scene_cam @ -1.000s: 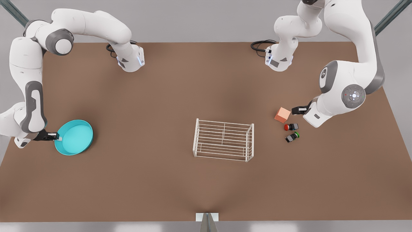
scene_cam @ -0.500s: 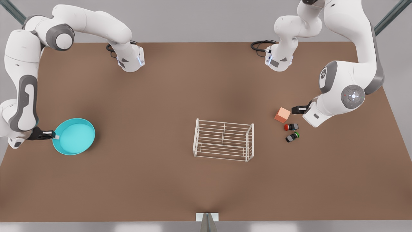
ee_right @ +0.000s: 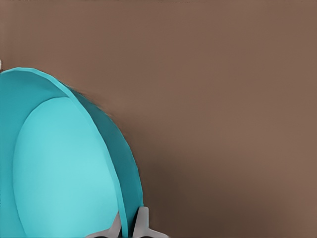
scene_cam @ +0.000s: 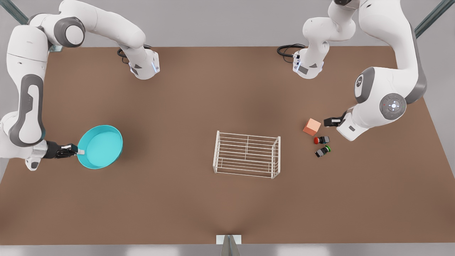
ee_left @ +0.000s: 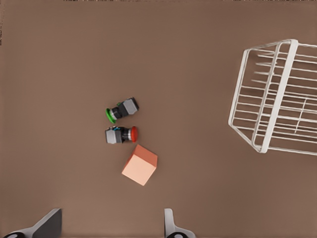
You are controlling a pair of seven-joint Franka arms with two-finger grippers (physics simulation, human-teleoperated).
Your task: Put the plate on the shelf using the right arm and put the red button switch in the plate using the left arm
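Note:
On the front view's left, my right gripper (scene_cam: pixel 79 151) (ee_right: pixel 131 225) is shut on the near rim of the turquoise plate (scene_cam: pixel 100 145) (ee_right: pixel 59 168), which hangs tilted over the brown table. The white wire shelf (scene_cam: pixel 246 154) (ee_left: pixel 277 99) stands at the table's middle, well to the right of the plate. The red button switch (scene_cam: pixel 321 140) (ee_left: pixel 121 134) lies on its side on the front view's right. My left gripper (scene_cam: pixel 328 122) (ee_left: pixel 111 230) hovers open a little beyond the switch, beside the orange cube, with nothing between its fingers.
An orange cube (scene_cam: pixel 312 127) (ee_left: pixel 140 165) sits right behind the red switch. A like black switch with a green cap (scene_cam: pixel 322 151) (ee_left: pixel 122 109) lies just in front of it. Both arm bases (scene_cam: pixel 144 67) (scene_cam: pixel 307 67) stand at the table's far edge.
My right gripper has carried the plate toward the front view's right, nearer the shelf. The left arm has shifted only slightly; switches, cube and shelf have stayed put.

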